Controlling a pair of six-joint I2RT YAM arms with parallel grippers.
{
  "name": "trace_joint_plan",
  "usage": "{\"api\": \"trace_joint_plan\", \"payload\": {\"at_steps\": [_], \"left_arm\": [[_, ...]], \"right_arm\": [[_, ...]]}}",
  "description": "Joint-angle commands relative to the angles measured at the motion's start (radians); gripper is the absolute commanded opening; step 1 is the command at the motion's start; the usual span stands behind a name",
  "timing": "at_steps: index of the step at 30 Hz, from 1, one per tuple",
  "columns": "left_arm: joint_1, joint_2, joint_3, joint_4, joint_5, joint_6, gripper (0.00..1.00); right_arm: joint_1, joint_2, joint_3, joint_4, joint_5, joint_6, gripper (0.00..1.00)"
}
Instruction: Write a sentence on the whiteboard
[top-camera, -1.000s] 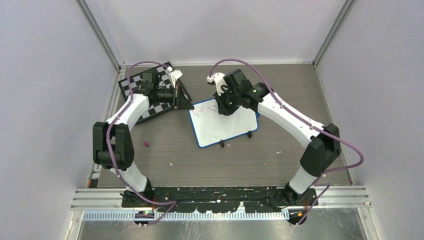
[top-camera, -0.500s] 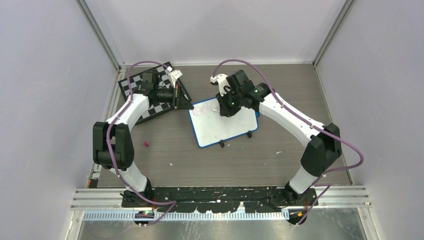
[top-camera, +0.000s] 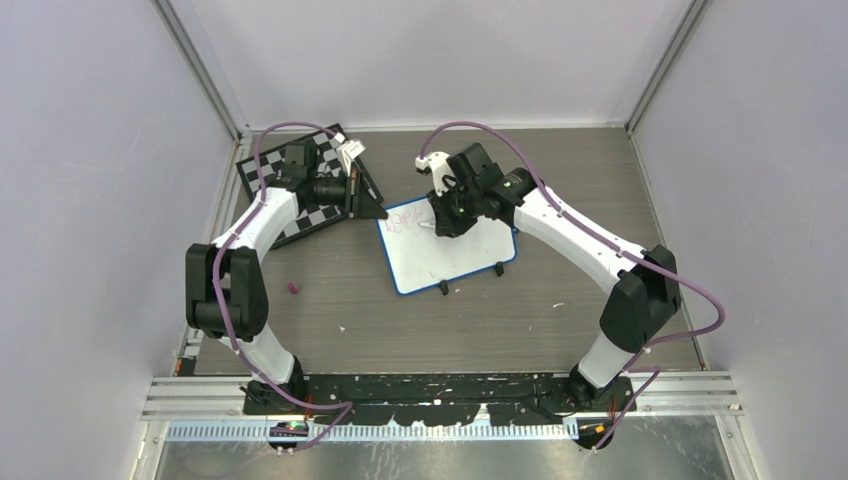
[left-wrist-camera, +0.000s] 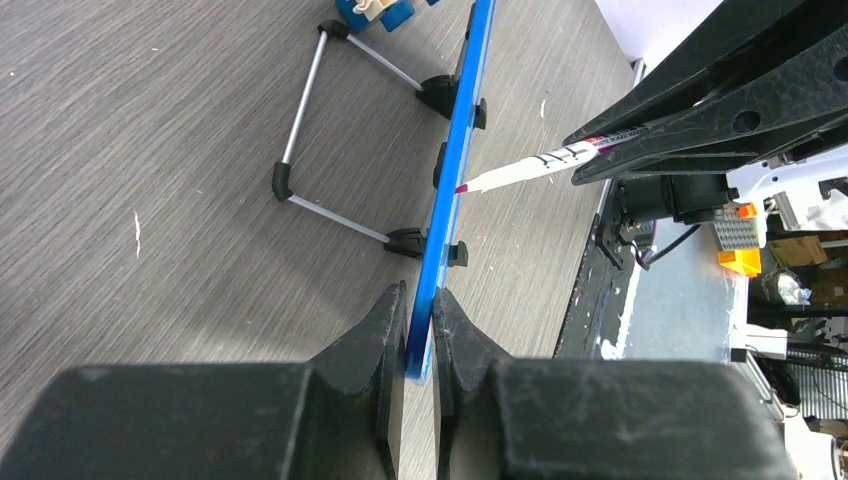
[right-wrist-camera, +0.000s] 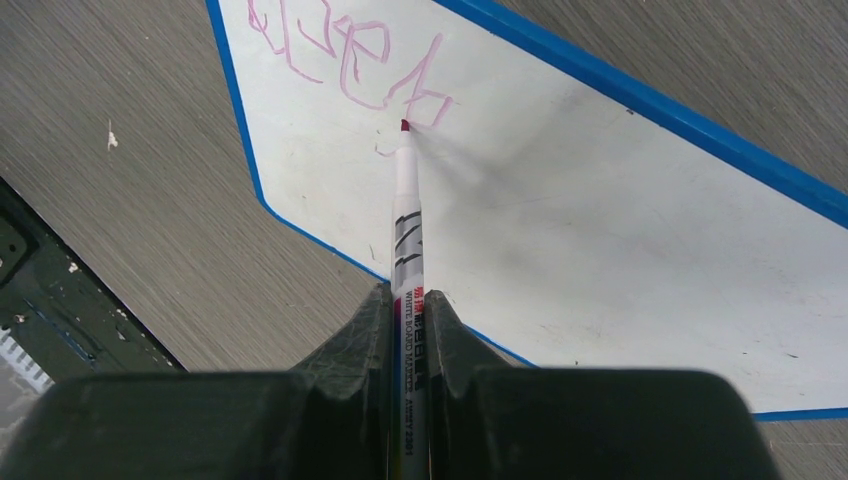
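The whiteboard (top-camera: 455, 258), white with a blue frame, lies on the table's middle. Seen edge-on in the left wrist view, its blue frame (left-wrist-camera: 455, 150) runs away from me. My left gripper (top-camera: 377, 209) (left-wrist-camera: 420, 297) is shut on the frame at the board's far-left corner. My right gripper (top-camera: 440, 222) (right-wrist-camera: 407, 292) is shut on a white marker (right-wrist-camera: 407, 225) (left-wrist-camera: 520, 173). The marker's red tip touches the whiteboard (right-wrist-camera: 620, 220) just below the pink sentence (right-wrist-camera: 350, 65) (top-camera: 404, 224), which runs along the top-left of the board.
A black-and-white chessboard (top-camera: 322, 214) lies at the far left under my left arm. A small pink bit (top-camera: 293, 289) sits on the wood table to the left of the board. The board's wire stand (left-wrist-camera: 300, 120) shows behind it. Walls close in on three sides.
My right gripper has shifted slightly left along the board's top with the marker. The left gripper has stayed put on the frame.
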Motion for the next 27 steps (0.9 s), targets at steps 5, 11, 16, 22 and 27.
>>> {"api": "trace_joint_plan", "payload": {"at_steps": [5,11,16,22,27], "left_arm": [[-0.006,-0.008,-0.001,0.0,0.023,0.004,0.02],[-0.006,-0.007,0.0,-0.002,0.024,0.006,0.02],[-0.006,-0.009,0.0,-0.005,0.024,0.006,0.02],[-0.007,-0.011,0.002,-0.006,0.022,0.006,0.02],[-0.007,-0.01,0.003,-0.006,0.022,0.006,0.02]], "right_arm": [[-0.012,-0.074,0.018,0.033,-0.062,0.005,0.0],[-0.059,-0.137,-0.035,0.065,-0.074,0.007,0.0],[-0.059,-0.128,-0.041,0.068,-0.019,-0.013,0.0],[-0.059,-0.097,-0.023,0.07,0.009,-0.012,0.0],[-0.059,-0.064,-0.01,0.066,0.014,-0.017,0.0]]}}
